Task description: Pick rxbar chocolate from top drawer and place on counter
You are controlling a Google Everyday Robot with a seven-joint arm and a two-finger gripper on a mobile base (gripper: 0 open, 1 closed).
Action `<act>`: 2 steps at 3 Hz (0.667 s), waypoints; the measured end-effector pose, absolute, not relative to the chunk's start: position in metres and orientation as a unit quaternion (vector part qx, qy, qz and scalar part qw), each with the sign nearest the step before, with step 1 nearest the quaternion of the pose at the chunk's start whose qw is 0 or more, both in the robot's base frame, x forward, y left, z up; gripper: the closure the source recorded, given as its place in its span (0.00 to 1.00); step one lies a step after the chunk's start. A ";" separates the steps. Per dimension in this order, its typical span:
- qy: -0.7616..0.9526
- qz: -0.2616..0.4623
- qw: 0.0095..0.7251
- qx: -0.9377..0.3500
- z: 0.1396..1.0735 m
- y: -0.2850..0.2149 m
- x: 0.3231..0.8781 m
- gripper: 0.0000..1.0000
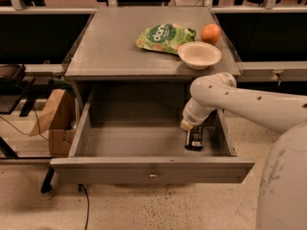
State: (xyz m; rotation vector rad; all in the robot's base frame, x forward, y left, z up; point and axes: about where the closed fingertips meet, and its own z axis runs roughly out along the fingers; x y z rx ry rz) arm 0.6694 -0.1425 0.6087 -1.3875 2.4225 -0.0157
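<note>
Down at the bottom of the frame, the top drawer (120, 170) is pulled all the way out, with its little metal knob (152, 173) in the middle of the front panel. So the opening part is taken care of.

Inside it, over at the lower right of centre, the rxbar chocolate (194, 140) lies flat on the drawer floor near the right wall. It's a small black bar with pale markings, and nothing else seems to be in there.

The gripper (188, 125) is right above the bar's far end, touching it or just about, at the end of the white arm (249, 102) reaching in from the right side. It's shut, but honestly I can't tell whether it has any hold on the bar.

My read is that the grab, the lift out and the drop-off are all left to do.

Further back, in the upper half, the counter (110, 47) has a white bowl (199, 54) at its front right edge. Behind that sit a green snack bag (165, 36) and an orange (210, 33). The left side looks like the obvious spot for the bar.
</note>
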 end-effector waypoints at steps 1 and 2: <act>0.849 -0.023 0.183 -0.495 0.611 -0.144 0.667 1.00; 0.845 -0.027 0.197 -0.497 0.620 -0.144 0.664 0.94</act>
